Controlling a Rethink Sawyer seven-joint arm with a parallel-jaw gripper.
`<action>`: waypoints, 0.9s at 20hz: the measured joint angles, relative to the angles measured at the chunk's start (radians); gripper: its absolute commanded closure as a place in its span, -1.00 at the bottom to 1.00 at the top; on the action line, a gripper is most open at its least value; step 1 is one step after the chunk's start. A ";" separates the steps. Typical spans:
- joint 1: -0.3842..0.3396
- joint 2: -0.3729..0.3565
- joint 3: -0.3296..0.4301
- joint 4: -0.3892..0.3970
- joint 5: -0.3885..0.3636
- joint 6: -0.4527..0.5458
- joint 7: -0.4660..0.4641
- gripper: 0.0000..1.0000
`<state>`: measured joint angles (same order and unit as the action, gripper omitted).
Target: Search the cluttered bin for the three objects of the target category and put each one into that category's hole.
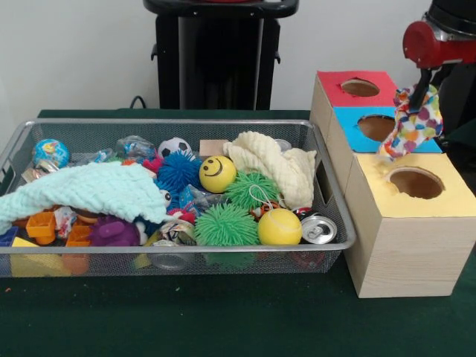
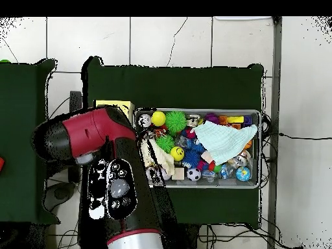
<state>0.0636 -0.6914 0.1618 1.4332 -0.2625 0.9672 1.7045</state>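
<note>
Gripper (image 1: 421,95) closed on a polka-dot cloth (image 1: 410,125), which hangs over the wooden box (image 1: 401,245) between the blue hole (image 1: 376,127) and yellow hole (image 1: 415,181). Wire bin (image 1: 327,195) holds 2 more cloths among the clutter.

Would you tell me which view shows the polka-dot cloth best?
The front view: the polka-dot cloth hangs from the hand above the yellow-topped box. In the overhead view the arm hides it completely.

Your arm (image 2: 107,165) has a rounded red shell over black links, with white-lit buttons on its black forearm panel.
</note>
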 measured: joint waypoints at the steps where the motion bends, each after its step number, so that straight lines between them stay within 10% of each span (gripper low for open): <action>1: 0.001 0.007 0.000 0.000 0.000 -0.012 0.000 1.00; 18: 0.031 0.103 -0.002 -0.068 0.000 -0.118 0.000 1.00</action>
<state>0.0943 -0.5887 0.1593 1.3656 -0.2629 0.8491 1.7045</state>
